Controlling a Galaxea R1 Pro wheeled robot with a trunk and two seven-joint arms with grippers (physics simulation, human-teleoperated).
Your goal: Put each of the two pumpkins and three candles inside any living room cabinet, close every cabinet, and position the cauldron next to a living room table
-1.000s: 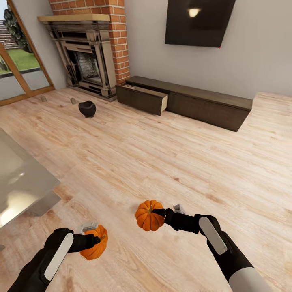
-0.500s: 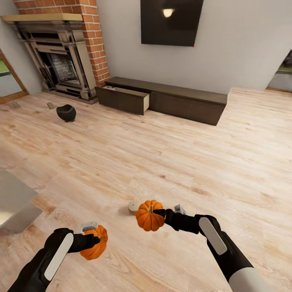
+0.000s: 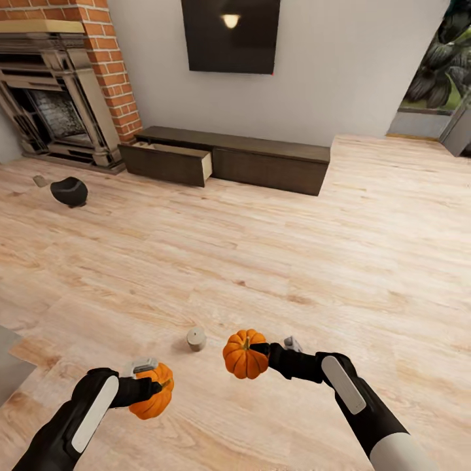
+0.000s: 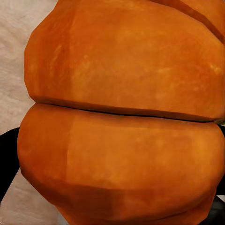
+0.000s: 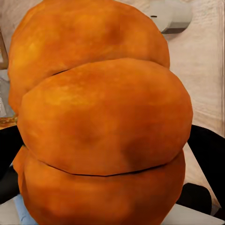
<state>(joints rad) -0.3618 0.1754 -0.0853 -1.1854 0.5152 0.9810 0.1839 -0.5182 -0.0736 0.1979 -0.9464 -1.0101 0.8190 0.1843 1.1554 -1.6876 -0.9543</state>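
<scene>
Each hand holds an orange ribbed pumpkin low over the wooden floor. My left gripper (image 3: 154,387) is shut on one pumpkin (image 3: 150,396), seen close up in the left wrist view (image 4: 122,112). My right gripper (image 3: 259,352) is shut on the other pumpkin (image 3: 243,356), which looms large in the right wrist view (image 5: 103,122). A beige candle (image 3: 195,339) stands on the floor between the two hands, and a candle (image 5: 171,14) shows past the right pumpkin. Far left, the black cauldron (image 3: 69,191) sits on the floor with another candle (image 3: 40,180) beside it. The long dark cabinet (image 3: 268,163) runs along the far wall, its left drawer (image 3: 169,163) pulled open.
A brick fireplace (image 3: 55,104) fills the far left corner and a dark screen (image 3: 230,33) hangs above the cabinet. A grey table corner (image 3: 8,366) shows at the lower left. Open wooden floor (image 3: 261,248) lies between me and the cabinet.
The view has swung to the right, so the room has slid left in the picture and the near candle has come into sight. Both arms keep their pumpkins as before.
</scene>
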